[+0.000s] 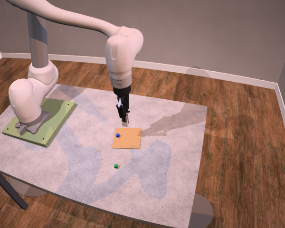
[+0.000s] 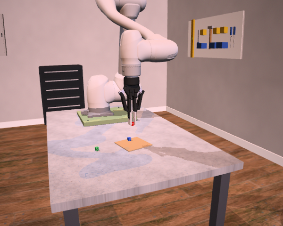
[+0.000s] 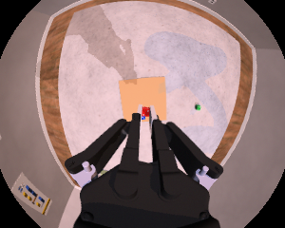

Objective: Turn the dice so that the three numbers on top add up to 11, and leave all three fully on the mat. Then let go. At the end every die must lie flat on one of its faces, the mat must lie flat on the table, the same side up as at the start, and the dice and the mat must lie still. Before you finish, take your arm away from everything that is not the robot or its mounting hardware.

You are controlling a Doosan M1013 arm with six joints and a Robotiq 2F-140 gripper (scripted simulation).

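Red is showing between the narrow fingers: the gripper (image 1: 125, 122) (image 2: 131, 122) (image 3: 145, 110) is pinching the red die (image 2: 132, 123) (image 3: 145, 111) at its tips, pointing downward and holding it up off the surface. In the top view the pads are hiding the die.

The coming move is turning on how the held die is standing to the mat (image 1: 129, 141) (image 2: 134, 145) (image 3: 133, 95). In the top view the mat is lying at six o'clock from the fingertips, and in the exterior view also at six. As the tips are hanging raised, the drop point is probably falling nearer the mat than it is looking, perhaps over it; the exact spot I cannot tell.

The blue die (image 1: 118, 135) (image 2: 129, 139) (image 3: 142, 118) is sitting on the mat, at seven o'clock from the tips in the top view. It is probably the thing to be missing on the way down, so lowering to its three o'clock side in that view is looking safer.

The green die (image 1: 116, 166) (image 2: 96, 148) (image 3: 198, 107) is resting on the table (image 1: 182, 156) (image 2: 161, 170) (image 3: 85, 90), off the mat, at three o'clock from the red die in the wrist view. It is still needing to be brought over. The top numbers are showing too small for reading.
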